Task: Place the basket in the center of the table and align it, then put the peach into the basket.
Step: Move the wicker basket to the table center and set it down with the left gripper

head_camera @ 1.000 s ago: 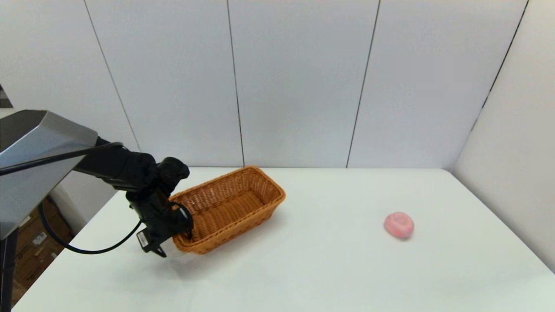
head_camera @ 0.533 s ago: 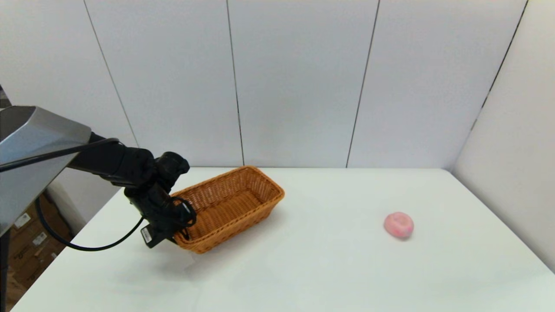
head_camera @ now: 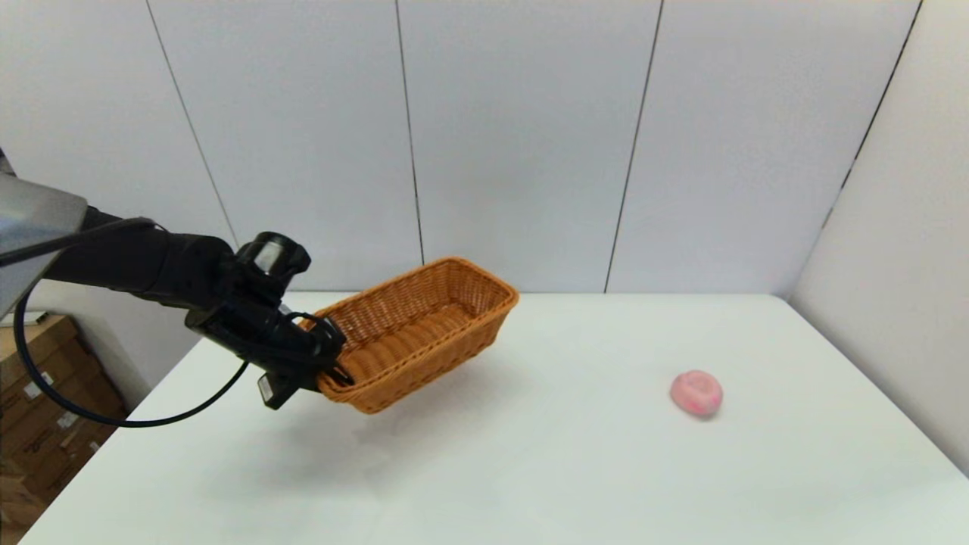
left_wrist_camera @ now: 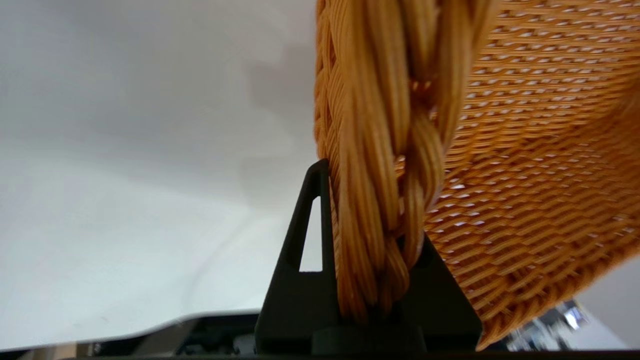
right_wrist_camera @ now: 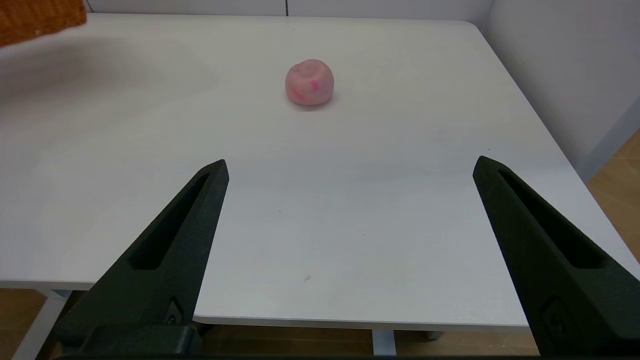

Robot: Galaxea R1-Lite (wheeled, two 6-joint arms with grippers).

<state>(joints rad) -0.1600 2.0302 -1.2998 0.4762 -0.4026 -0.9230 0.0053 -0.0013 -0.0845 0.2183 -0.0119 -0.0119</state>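
At the left of the head view, the left arm reached in from the frame's left edge as a dark, jointed limb trailing a looping black cable, its wrist angled down toward the middle. The left gripper was pinched onto the near short end of the basket, and the left wrist view showed its 2 black fingers pressed against either side of the thick braided rim. The basket hung clear of the table, tilted so its far end rose toward the upper middle of the frame, with a soft shadow on the white top beneath it. It was rectangular, orange-brown wicker with flared sides, rounded corners and a tight, ribbed weave that let light through the wall in the wrist view. The peach sat on the table at the right of the head view, well apart from the basket; it was small, round and pale pink with deeper pink patches and a shallow dimple on top. The right gripper showed only in its own wrist view, low near the table's front edge, its 2 long, tapered black fingers spread wide with nothing between them and the peach beyond them. The tabletop was smooth, plain and matte white with rounded corners.
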